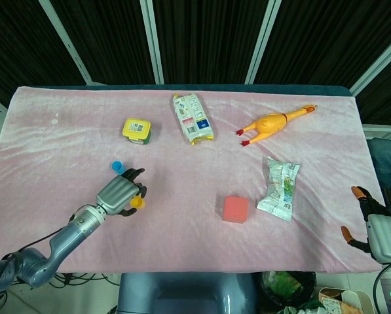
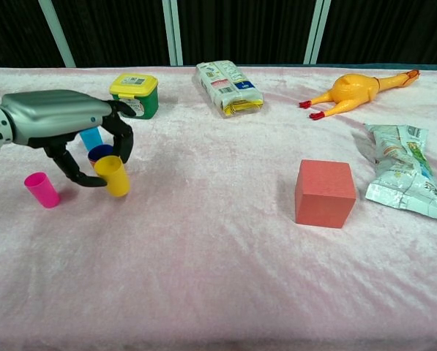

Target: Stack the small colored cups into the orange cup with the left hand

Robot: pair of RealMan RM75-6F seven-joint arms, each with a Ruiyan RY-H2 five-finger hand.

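Observation:
My left hand (image 2: 61,128) pinches the small yellow cup (image 2: 116,176) between thumb and fingers, and the cup is tilted and slightly off the pink cloth. Just behind it stands the orange cup (image 2: 99,155), mostly hidden by the yellow cup, its dark inside showing. A blue cup (image 2: 91,137) stands behind that, and a pink cup (image 2: 41,189) stands to the left of the hand. In the head view the left hand (image 1: 119,194) covers the orange cup, with the yellow cup (image 1: 137,203) at its fingertips and the blue cup (image 1: 117,166) beyond. My right hand (image 1: 372,226) hangs off the table's right edge, fingers apart and holding nothing.
A green tub with a yellow lid (image 2: 134,95) stands behind the cups. A snack packet (image 2: 228,88) and a rubber chicken (image 2: 357,89) lie at the back. A red block (image 2: 324,192) and a foil bag (image 2: 405,179) lie to the right.

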